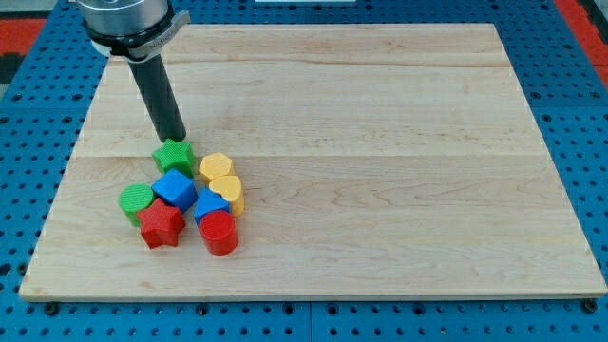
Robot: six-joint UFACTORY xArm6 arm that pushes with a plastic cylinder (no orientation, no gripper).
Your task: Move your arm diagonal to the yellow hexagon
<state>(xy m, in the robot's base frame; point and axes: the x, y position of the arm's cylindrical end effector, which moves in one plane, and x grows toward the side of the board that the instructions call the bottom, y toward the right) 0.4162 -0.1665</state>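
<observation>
Wooden and pale, the planked board [380, 142] carries every block in one tight cluster near the view's bottom left. Going left to right: a green cylinder [136, 199], a red star-shaped block [161, 225], a green star-shaped block at the cluster's top, a blue cube [175, 188], a second blue block [210, 205], a red cylinder [219, 233], the yellow hexagon [216, 167] and, just below it, a yellow heart-like block [228, 192].

My tip [176, 139] rests at the upper edge of the green block, touching or nearly so; I carry no gripper, only a straight dark rod, so there is nothing to spread or pinch.

The hexagon sits just right of that green block, so I already stand up and to the left of it. To do this well, I judge I should hold on the bare wood above the cluster and settle off the hexagon's upper-left corner without nudging the green block into it.

Around the board lies a blue perforated table [38, 95], with red patches [24, 24] at the view's top corners.
</observation>
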